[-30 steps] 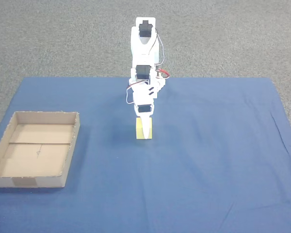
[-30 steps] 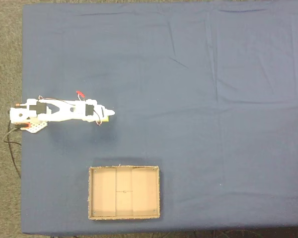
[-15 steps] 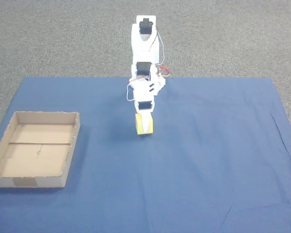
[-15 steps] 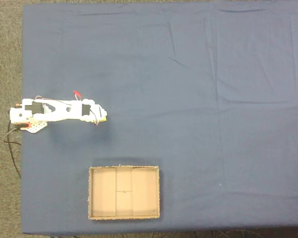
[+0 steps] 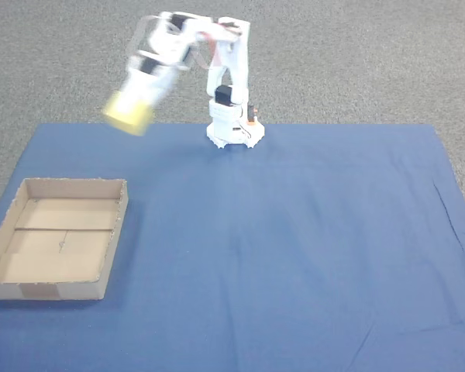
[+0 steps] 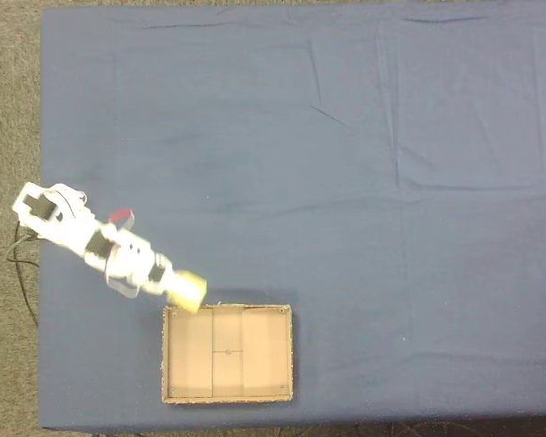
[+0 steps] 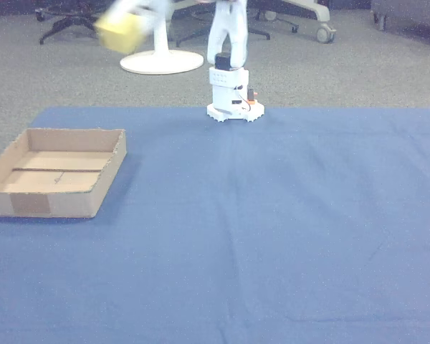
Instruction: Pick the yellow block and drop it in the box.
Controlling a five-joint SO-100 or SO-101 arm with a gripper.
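Where grey carpet (image 5: 372,54) shows, blue cloth (image 5: 310,232) covers the table.

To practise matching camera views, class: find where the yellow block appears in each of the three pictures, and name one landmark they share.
A fixed view: the yellow block is upper left, held aloft in the gripper, blurred.
A fixed view from above: the yellow block is lower left, just off the box's corner.
Other view: the yellow block is at the top left.
Shared landmark: the box.
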